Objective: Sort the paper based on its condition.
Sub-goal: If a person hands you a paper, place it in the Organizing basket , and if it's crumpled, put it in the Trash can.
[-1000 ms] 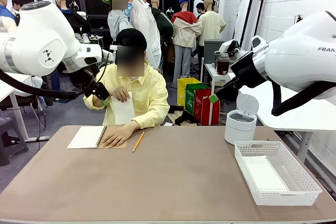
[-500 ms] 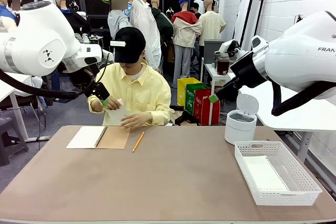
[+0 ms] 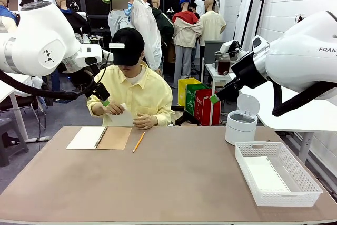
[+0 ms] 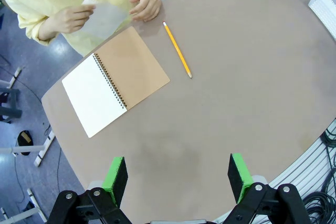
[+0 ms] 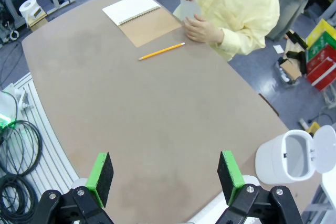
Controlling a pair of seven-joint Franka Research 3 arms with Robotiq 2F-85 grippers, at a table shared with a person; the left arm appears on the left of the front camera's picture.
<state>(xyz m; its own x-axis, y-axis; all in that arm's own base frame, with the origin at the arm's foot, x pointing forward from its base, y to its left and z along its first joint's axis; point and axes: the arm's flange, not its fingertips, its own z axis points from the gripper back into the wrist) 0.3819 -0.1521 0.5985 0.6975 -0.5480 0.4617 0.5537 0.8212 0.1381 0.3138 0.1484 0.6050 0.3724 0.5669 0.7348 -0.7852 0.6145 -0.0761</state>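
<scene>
**Sheet now in both hands, off the notebook; arms unchanged**

The paper [image 3: 122, 119] is one white sheet held by the person [image 3: 138, 90] at the far table edge. In the front view it sits just below and right of the left gripper [image 3: 103, 98]. In the left wrist view it lies far ahead of that gripper, past the notebook [image 4: 115, 80].

A second ago the sheet stood upright in one hand while the other hand lay flat on the notebook. Now both hands pinch it, the hand nearer the left gripper [image 3: 112, 109] and the other hand [image 3: 145, 121], and it sits lower and tilted. The tan cover is uncovered. The person's head is bowed less.

The pencil [image 3: 138, 142] is beside the notebook, same spot. The basket [image 3: 253, 180] with a white sheet in it sits below the right gripper [image 3: 215, 98], as before.

Left gripper: fingers spread wide, nothing between them, raised off the table [image 3: 174, 183], not moved. Right gripper: same, spread and empty.
</scene>
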